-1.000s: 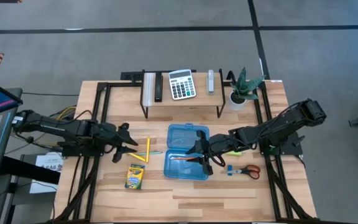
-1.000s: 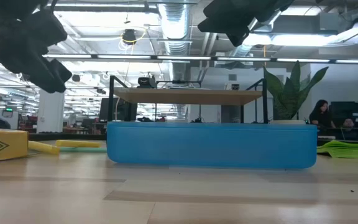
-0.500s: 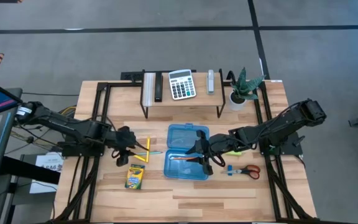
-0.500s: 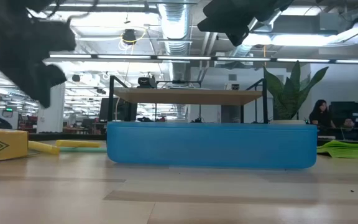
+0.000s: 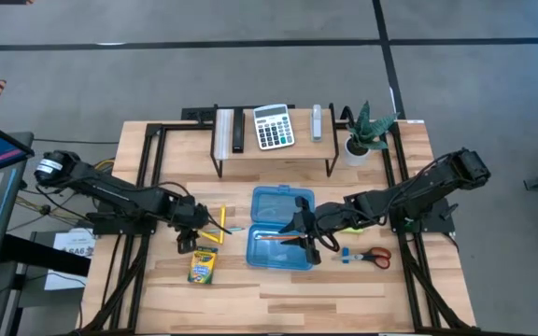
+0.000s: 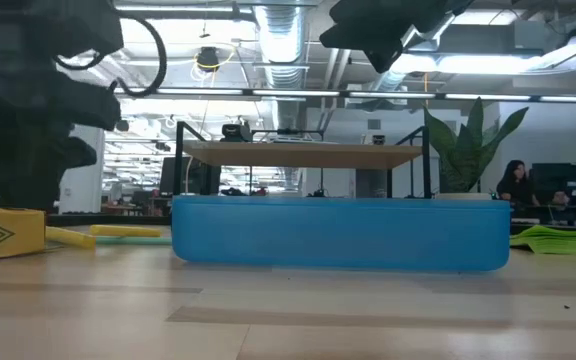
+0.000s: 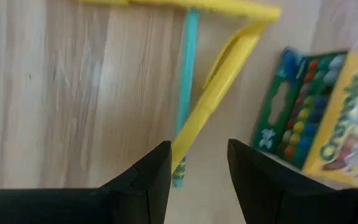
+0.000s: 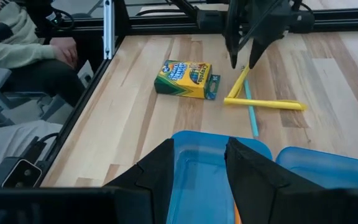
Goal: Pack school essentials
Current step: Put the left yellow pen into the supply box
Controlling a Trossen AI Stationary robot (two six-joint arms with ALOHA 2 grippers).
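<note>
On the wooden desk (image 5: 278, 285), the blue box (image 5: 281, 240) sits at the centre with its lid (image 5: 283, 202) lying open at its 12 o'clock side; an orange pencil (image 5: 276, 238) rests inside it. The right end effector (image 5: 308, 241) hangs over the box's 3 o'clock edge, its fingers (image 8: 160, 168) set a narrow gap apart and holding nothing, as the right wrist view shows with the box rim between them. The left end effector (image 5: 192, 224) hovers low at the box's 9 o'clock, just above the yellow pencils (image 5: 215, 224), with its fingers (image 7: 151, 177) a narrow gap apart and empty; in the left wrist view one yellow pencil (image 7: 213, 99) runs up from between them, crossing a teal pencil (image 7: 186, 93). The crayon box (image 5: 202, 265) lies flat at 6 o'clock of that end effector, just beside the pencils. At 3 o'clock of the blue box, the red-handled scissors (image 5: 375, 256) lie flat with the tiny blue piece (image 5: 345, 255) just beside their blades, and the lime-green sticky-note pad (image 5: 351, 227) shows partly under the right arm. At 12 o'clock a raised shelf (image 5: 274, 154) carries a calculator (image 5: 273, 126), with a potted plant (image 5: 361, 131) near its 3 o'clock end.
</note>
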